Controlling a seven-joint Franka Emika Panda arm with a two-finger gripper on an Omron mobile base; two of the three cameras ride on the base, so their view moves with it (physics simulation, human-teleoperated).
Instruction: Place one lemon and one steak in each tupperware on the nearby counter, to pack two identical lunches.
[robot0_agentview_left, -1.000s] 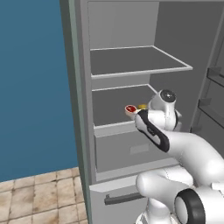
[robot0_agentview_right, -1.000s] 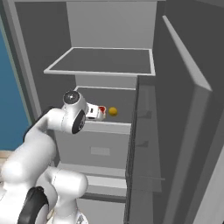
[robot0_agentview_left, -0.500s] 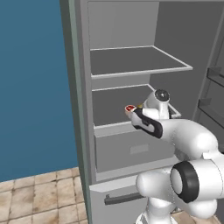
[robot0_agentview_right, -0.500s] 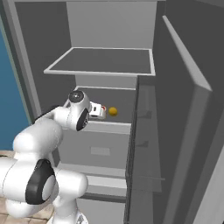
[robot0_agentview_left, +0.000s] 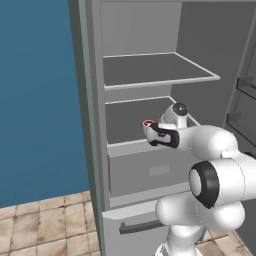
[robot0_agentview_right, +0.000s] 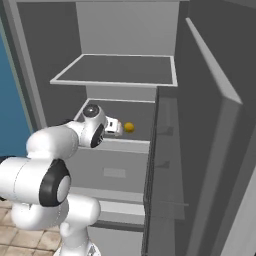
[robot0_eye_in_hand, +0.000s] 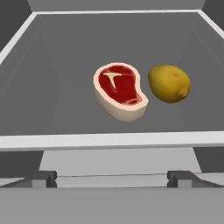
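stage: early, nothing packed that shows | steak (robot0_eye_in_hand: 120, 91) and lemon (robot0_eye_in_hand: 169, 83) lie just beside each other on fridge shelf (robot0_eye_in_hand: 52, 105) | gripper (robot0_eye_in_hand: 112, 178) jaws spread wide, empty, facing them | left: grasp, carry to tupperware

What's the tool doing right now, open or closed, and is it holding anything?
Tool: open, holding nothing; it faces the steak and lemon on the fridge shelf.
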